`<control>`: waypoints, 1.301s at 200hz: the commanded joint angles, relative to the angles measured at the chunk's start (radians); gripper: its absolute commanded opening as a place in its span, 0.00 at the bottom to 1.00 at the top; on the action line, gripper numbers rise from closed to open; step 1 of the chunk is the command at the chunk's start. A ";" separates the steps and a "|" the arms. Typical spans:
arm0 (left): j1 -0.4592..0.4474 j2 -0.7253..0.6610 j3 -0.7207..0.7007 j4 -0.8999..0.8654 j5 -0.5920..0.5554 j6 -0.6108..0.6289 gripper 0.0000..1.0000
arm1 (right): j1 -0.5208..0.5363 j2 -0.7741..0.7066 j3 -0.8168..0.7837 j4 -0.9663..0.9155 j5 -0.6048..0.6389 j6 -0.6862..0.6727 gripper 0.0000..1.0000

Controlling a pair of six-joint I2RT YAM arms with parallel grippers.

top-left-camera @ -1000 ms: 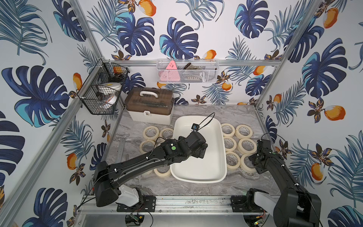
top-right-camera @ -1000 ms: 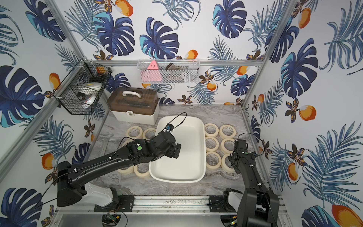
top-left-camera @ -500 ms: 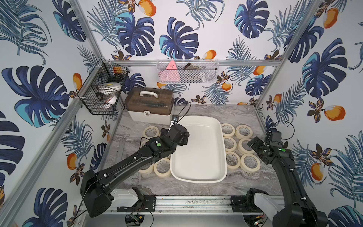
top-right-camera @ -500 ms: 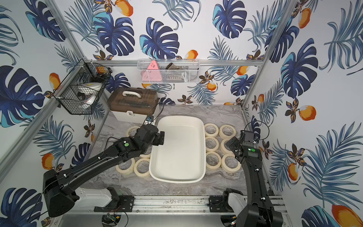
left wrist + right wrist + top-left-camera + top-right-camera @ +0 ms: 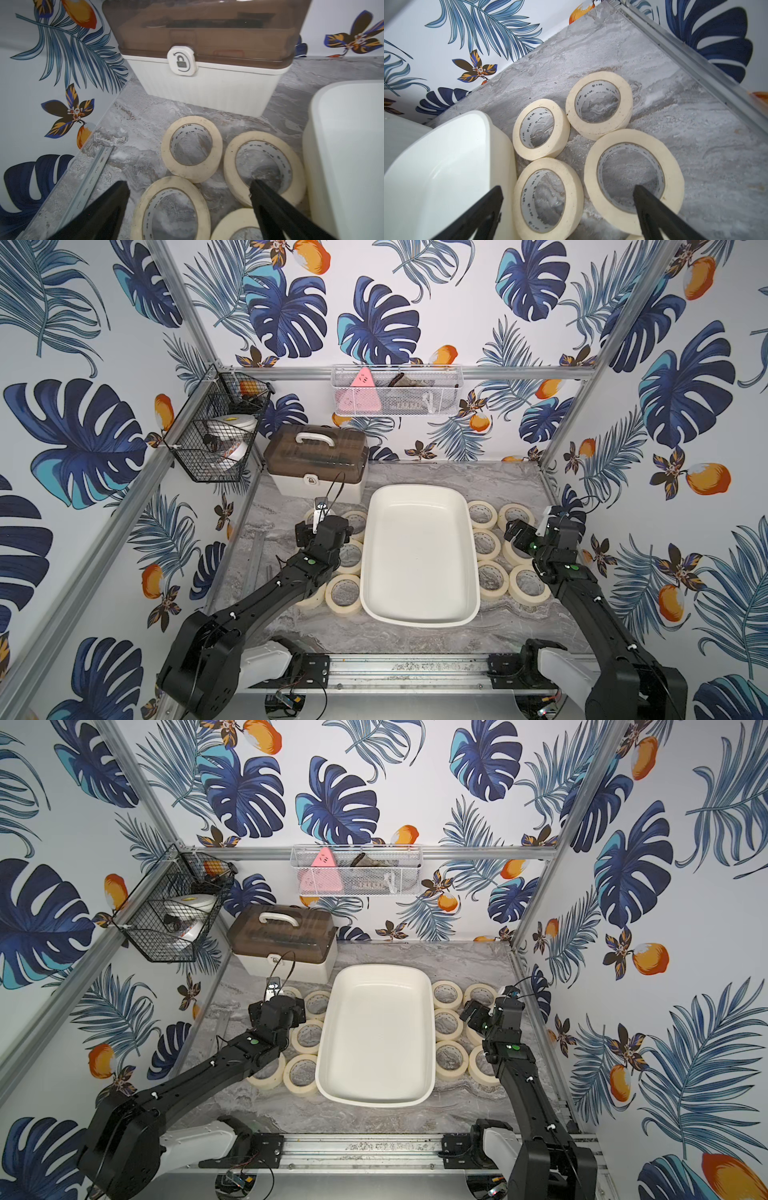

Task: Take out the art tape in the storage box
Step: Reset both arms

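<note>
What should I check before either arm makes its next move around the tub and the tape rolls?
1. Storage box empty: ok, bare inside in both top views.
2. Left gripper open, holding nothing: ok.
3. Right gripper open, holding nothing: ok.
4. Art tape lying flat on the table on both sides of the box: ok.
5. Right fingertip clear of the tape roll under it: cannot tell.

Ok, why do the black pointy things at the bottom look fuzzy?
Left wrist view: the left gripper sits right by the lens, so it blurs, while the art tape looks sharp. Right wrist view: same for the right gripper. Both top views: crisp.
</note>
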 commanded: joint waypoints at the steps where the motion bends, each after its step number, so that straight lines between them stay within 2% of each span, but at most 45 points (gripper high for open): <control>1: 0.070 0.028 -0.045 0.177 0.020 0.048 0.99 | 0.015 0.034 -0.060 0.287 0.039 -0.115 1.00; 25: 0.141 0.093 -0.098 0.284 0.059 0.063 0.98 | 0.022 0.085 -0.130 0.428 0.055 -0.135 1.00; 53: 0.183 0.145 -0.183 0.437 0.099 0.110 0.98 | 0.032 0.113 -0.219 0.603 0.076 -0.167 1.00; 100: 0.223 0.224 -0.312 0.800 0.259 0.199 0.99 | 0.070 0.286 -0.276 0.839 0.086 -0.197 1.00; 132: 0.280 0.369 -0.344 1.002 0.397 0.183 0.99 | 0.085 0.413 -0.279 0.977 0.084 -0.211 1.00; 155: 0.280 0.386 -0.322 0.966 0.437 0.195 0.99 | 0.085 0.491 -0.256 1.001 0.056 -0.218 1.00; 170: 0.281 0.433 -0.302 0.991 0.451 0.206 0.99 | 0.087 0.559 -0.256 1.081 0.037 -0.228 1.00; 182: 0.281 0.421 -0.272 0.905 0.454 0.202 0.99 | 0.092 0.607 -0.247 1.117 0.019 -0.238 1.00; 199: 0.281 0.430 -0.258 0.891 0.446 0.202 0.99 | 0.101 0.583 -0.185 0.941 0.016 -0.251 1.00; 218: 0.281 0.433 -0.256 0.894 0.443 0.202 0.99 | 0.146 0.607 -0.144 0.903 0.052 -0.297 1.00; 260: 0.281 0.430 -0.256 0.889 0.444 0.202 0.99 | 0.154 0.605 -0.138 0.895 0.052 -0.306 1.00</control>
